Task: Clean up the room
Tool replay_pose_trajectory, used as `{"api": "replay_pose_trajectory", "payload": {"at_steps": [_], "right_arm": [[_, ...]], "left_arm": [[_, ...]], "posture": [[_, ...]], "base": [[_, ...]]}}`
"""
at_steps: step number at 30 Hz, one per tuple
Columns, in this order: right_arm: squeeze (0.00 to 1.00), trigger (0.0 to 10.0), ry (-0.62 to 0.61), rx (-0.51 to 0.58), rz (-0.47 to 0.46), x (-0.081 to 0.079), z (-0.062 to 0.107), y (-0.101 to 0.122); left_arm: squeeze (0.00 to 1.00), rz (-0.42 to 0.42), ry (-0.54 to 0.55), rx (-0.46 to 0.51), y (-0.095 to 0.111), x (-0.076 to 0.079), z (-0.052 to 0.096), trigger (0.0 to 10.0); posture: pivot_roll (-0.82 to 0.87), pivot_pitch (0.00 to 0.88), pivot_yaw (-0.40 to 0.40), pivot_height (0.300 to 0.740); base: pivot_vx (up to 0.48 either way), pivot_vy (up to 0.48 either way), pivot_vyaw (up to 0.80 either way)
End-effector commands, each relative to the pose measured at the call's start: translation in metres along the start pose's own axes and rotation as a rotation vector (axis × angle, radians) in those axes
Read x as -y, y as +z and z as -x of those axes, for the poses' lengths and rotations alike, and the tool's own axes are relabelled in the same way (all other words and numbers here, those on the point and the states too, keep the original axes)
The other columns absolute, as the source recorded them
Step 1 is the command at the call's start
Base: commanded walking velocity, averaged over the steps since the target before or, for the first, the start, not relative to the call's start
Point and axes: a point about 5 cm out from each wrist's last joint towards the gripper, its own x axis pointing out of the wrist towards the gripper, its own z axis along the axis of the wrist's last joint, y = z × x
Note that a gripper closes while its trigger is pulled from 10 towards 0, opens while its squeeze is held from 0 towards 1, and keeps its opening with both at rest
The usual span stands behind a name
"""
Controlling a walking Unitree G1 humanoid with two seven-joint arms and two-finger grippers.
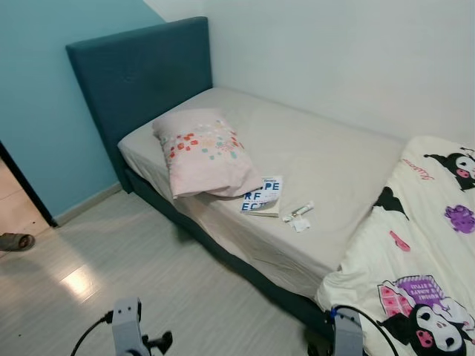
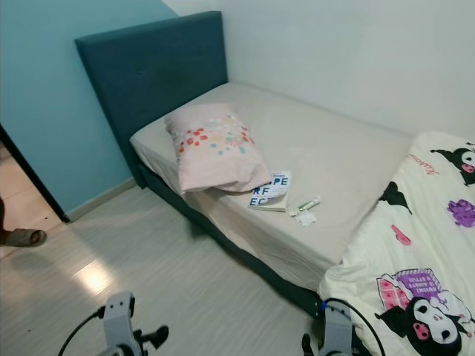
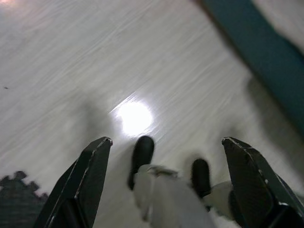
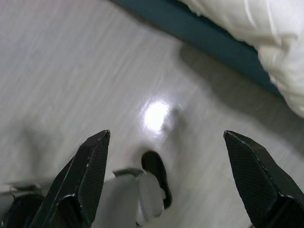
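A bed with a beige sheet and a teal headboard stands ahead of me. On it lie a pink floral pillow, a book with large blue letters, a small tube and a scrap of white paper. A cartoon-print blanket is bunched at the foot end. My left gripper hangs open over the pale floor. My right gripper is open too, above the floor near the bed base and blanket edge. Both arms are low at the bottom of the head views.
Pale wood-look floor spreads to the left of the bed. A doorway at the far left shows a sandalled foot of a person. Teal wall behind the headboard, white wall along the bed's far side. My own feet stand on the floor below.
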Motion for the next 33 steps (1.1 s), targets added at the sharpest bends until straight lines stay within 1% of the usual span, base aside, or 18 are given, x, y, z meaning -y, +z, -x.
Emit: {"api": "replay_pose_trajectory", "payload": {"at_steps": [1,3,4,9,10,11,13,14,15,17,18,20,24,28,29,33], "right_arm": [[0.00,10.0,-0.001,-0.061,0.051,0.000,0.003,-0.016],[0.00,10.0,-0.005,-0.070,0.062,0.001,0.004,-0.020],[0.00,10.0,-0.002,-0.080,0.056,0.005,0.006,-0.025],[0.00,10.0,-0.003,-0.089,0.047,0.008,0.008,-0.031],[0.00,10.0,-0.024,-0.110,0.072,0.011,0.010,-0.038],[0.00,10.0,-0.024,-0.110,0.072,0.011,0.010,-0.038],[0.00,10.0,-0.047,-0.138,0.102,0.015,0.014,-0.048],[0.00,10.0,-0.047,-0.138,0.102,0.015,0.014,-0.048],[0.00,10.0,-0.049,-0.150,0.103,0.015,0.015,-0.053],[0.00,10.0,-0.049,-0.150,0.103,0.015,0.015,-0.053],[0.00,10.0,-0.043,-0.157,0.100,0.012,0.016,-0.056],[0.00,10.0,-0.041,-0.158,0.099,0.011,0.015,-0.056],[0.00,10.0,-0.035,-0.148,0.083,0.003,0.012,-0.049],[0.00,10.0,-0.008,-0.140,0.116,-0.004,0.009,-0.043],[0.00,10.0,0.005,-0.139,0.121,-0.006,0.009,-0.042],[0.00,10.0,0.010,-0.139,0.127,-0.009,0.008,-0.040]], "left_arm": [[0.00,-0.045,0.039,-0.068,-0.018,-0.009,0.006,10.0],[0.00,-0.053,0.044,-0.082,-0.022,-0.011,0.007,10.0],[0.00,-0.051,0.045,-0.095,-0.027,-0.012,0.009,10.0],[0.00,-0.056,0.044,-0.101,-0.030,-0.012,0.010,10.0],[0.00,-0.057,0.043,-0.102,-0.031,-0.011,0.010,10.0],[0.00,-0.057,0.043,-0.102,-0.031,-0.011,0.010,10.0],[0.00,-0.055,0.040,-0.101,-0.031,-0.010,0.010,10.0],[0.00,-0.055,0.040,-0.101,-0.031,-0.010,0.010,10.0],[0.00,-0.054,0.037,-0.099,-0.030,-0.009,0.009,10.0],[0.00,-0.054,0.037,-0.099,-0.030,-0.009,0.009,10.0],[0.00,-0.056,0.030,-0.088,-0.026,-0.005,0.007,10.0],[0.00,-0.057,0.027,-0.082,-0.024,-0.004,0.006,10.0],[0.00,-0.062,0.017,-0.066,-0.017,-0.001,0.003,10.0],[0.00,-0.065,0.007,-0.055,-0.013,0.001,0.002,10.0],[0.00,-0.070,0.001,-0.053,-0.012,0.002,0.002,10.0],[0.00,-0.045,0.010,-0.042,-0.010,0.002,0.001,10.0]], "posture": [[-0.06,0.042,0.017,0.740],[-0.06,0.042,0.017,0.740],[-0.06,0.043,0.018,0.740],[-0.07,0.045,0.020,0.740],[-0.07,0.047,0.016,0.740],[-0.07,0.047,0.016,0.740],[-0.07,0.054,0.015,0.740],[-0.07,0.054,0.015,0.740],[-0.07,0.050,0.016,0.740],[-0.07,0.050,0.016,0.740],[-0.08,0.053,0.021,0.740],[-0.08,0.052,0.022,0.740],[-0.08,0.017,0.037,0.740],[-0.07,0.017,0.033,0.740],[-0.07,0.017,0.033,0.740],[-0.07,0.013,0.027,0.740]], "base": [[0.000,0.000,0.80],[0.000,0.000,0.80],[0.000,0.000,0.80],[0.000,0.000,0.80],[0.000,0.000,0.00],[0.000,0.000,0.00],[0.000,0.000,0.00],[0.000,0.000,0.00],[0.000,0.000,0.00],[0.000,0.000,0.00],[0.000,0.000,0.00],[0.000,0.000,0.00],[0.000,0.000,0.00],[0.000,0.000,0.00],[0.000,0.000,0.48],[0.000,0.000,0.77]]}}
